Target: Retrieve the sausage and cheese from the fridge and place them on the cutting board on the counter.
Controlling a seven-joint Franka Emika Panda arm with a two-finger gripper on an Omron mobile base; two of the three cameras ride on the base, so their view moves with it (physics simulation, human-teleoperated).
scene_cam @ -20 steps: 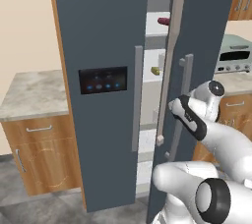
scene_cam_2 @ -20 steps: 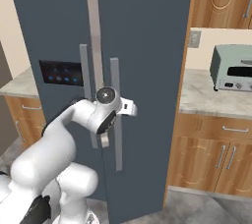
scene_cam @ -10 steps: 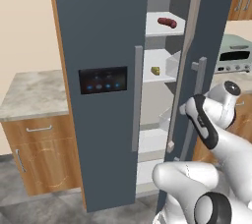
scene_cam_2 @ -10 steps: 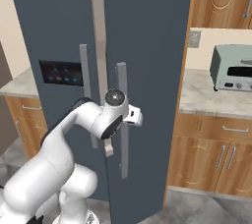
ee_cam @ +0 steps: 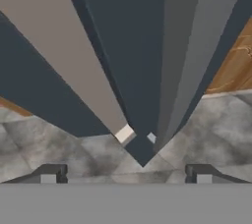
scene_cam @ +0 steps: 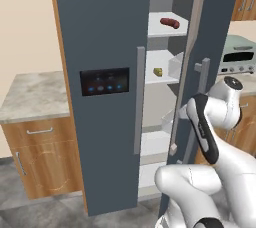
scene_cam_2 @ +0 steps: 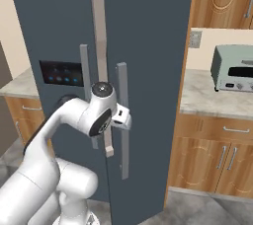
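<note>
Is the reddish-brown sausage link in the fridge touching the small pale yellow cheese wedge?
Apart. The left base view shows the sausage lying on the upper white shelf and the cheese sitting on the shelf below, with the shelf level between them.

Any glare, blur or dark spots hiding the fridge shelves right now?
Left base view: even flat light, no glare; sausage and cheese read clearly on white shelves. Right base view: sharp, the fridge door blocks the shelves. Hand view: soft, with converging door edges; gripper open.
</note>
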